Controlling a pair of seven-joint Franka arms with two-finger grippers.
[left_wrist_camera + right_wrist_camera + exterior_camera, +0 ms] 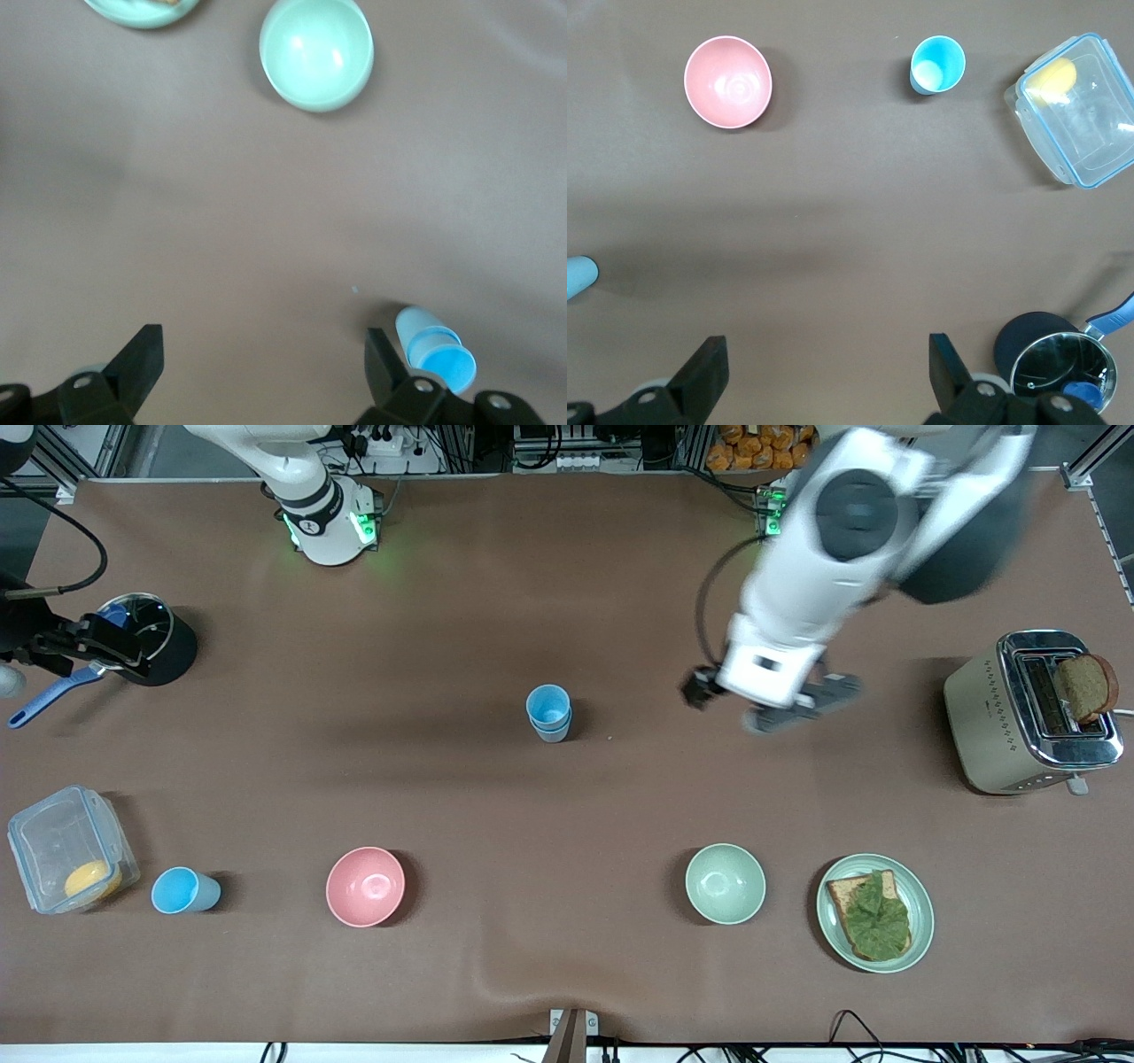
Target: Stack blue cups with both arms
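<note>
With two blue cups nested [549,714] mid-table, both the left gripper [772,701] and right gripper [66,648] hang wide open and empty; next, the lone blue cup [183,891] at seven o'clock probably needs fetching.

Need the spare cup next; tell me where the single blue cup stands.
The single blue cup stands near the front camera, between the plastic container and pink bowl.

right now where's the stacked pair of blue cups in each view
Front view: the stacked blue cups stand mid-table, farther from the camera than the pink bowl and green bowl.
Left wrist view: the stack shows beside one finger of the open left gripper.
Right wrist view: only a sliver at the picture's edge.
Shared landmark: the green bowl links front and left wrist; the pink bowl links front and right wrist.
</note>
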